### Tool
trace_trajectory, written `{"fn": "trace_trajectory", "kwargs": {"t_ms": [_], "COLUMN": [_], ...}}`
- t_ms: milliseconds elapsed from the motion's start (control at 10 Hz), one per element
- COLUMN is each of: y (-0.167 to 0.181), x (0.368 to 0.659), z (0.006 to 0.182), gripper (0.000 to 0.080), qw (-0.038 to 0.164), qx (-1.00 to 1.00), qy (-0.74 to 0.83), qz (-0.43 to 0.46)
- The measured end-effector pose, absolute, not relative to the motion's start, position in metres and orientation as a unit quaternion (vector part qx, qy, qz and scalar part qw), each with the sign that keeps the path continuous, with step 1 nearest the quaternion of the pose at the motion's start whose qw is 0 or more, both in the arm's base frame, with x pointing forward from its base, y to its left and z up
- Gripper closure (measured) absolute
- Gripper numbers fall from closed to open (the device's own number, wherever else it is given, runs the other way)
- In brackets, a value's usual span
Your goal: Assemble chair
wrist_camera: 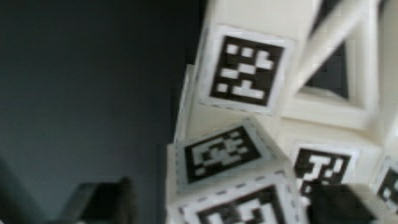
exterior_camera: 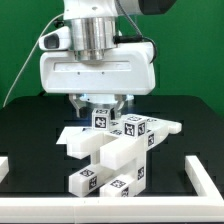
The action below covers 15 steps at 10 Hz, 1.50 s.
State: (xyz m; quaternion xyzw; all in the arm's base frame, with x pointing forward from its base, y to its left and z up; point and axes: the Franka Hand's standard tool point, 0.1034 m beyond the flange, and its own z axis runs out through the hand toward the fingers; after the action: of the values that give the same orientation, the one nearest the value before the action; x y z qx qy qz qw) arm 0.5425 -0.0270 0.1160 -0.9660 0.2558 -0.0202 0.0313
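The chair is a stack of white blocky parts point(exterior_camera: 112, 158) with black-and-white tags, lying across one another in the middle of the black table. My gripper point(exterior_camera: 101, 105) hangs straight down over the stack's upper end. Its dark fingers straddle a small tagged block point(exterior_camera: 101, 118) there. In the wrist view a tagged white part point(wrist_camera: 246, 68) with a cut-out triangular opening beside it takes up the right half of the picture. Another tagged block point(wrist_camera: 222, 152) sits between my gripper point(wrist_camera: 231, 200) fingers. One dark finger point(wrist_camera: 98, 200) stands apart from the block with a gap, so the jaws are open around it.
A thin white border frame runs along the table's edge at the exterior view's right point(exterior_camera: 205, 182) and left point(exterior_camera: 5, 165). The black tabletop point(exterior_camera: 40, 130) surrounds the stack. A green backdrop stands behind the arm.
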Motion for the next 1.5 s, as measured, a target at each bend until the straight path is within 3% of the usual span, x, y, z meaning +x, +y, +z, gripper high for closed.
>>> {"fn": "trace_trajectory", "kwargs": {"t_ms": [100, 600, 1100, 1200, 1300, 1400, 1500], "y": [-0.027, -0.0262, -0.0249, -0.0238, -0.0239, -0.0238, -0.0237], "x": [0.5426, 0.543, 0.5448, 0.5448, 0.5448, 0.5448, 0.5448], "z": [0.116, 0.1167, 0.1159, 0.1157, 0.1157, 0.1157, 0.1156], "gripper": [0.0513, 0.0517, 0.0515, 0.0459, 0.0322, 0.0322, 0.0189], "qw": [0.032, 0.037, 0.067, 0.067, 0.067, 0.067, 0.067], "qx": [-0.957, -0.843, -0.647, -0.63, -0.642, -0.649, -0.65], "qy": [0.288, 0.536, 0.759, 0.774, 0.763, 0.757, 0.757], "qz": [-0.019, -0.009, 0.011, 0.013, 0.011, 0.011, 0.011]}}
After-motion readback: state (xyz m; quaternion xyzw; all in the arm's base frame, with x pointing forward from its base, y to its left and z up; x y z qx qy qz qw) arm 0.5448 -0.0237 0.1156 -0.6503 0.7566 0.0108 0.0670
